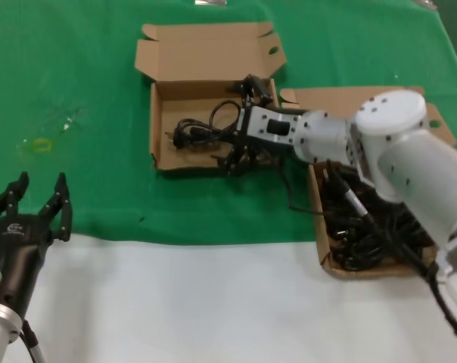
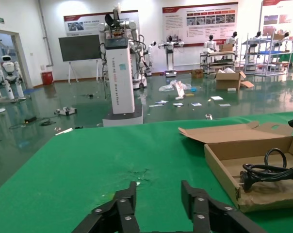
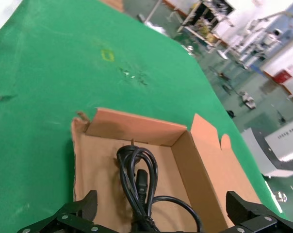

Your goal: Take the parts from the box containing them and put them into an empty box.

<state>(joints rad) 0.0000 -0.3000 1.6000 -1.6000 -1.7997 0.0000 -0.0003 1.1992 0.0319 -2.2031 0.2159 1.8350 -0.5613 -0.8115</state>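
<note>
Cardboard made up both boxes on the green-covered worktop (image 1: 85, 68). The right arm reached across from the right, its claw (image 1: 240, 144) hanging over the right-hand part of the left box (image 1: 162, 125), with the fingers (image 3: 81, 206) spread wide and released. A black power cord (image 1: 202, 130) lay looped on the floor of that box, directly beneath the open claw; the right wrist view showed its coil (image 3: 139, 177) and one moulded plug resting on the cardboard between the parted fingers, though whether the fingers touched the cable could not be told. The box's lid flaps stood folded back on the far side. Just to the right sat the second box (image 1: 323, 253), partly hidden by the arm and holding a tangled heap of more black cords (image 1: 372, 227).

The left claw (image 1: 38, 203) waited near the front left edge of the worktop, well apart from both boxes, fingers open and holding nothing.
</note>
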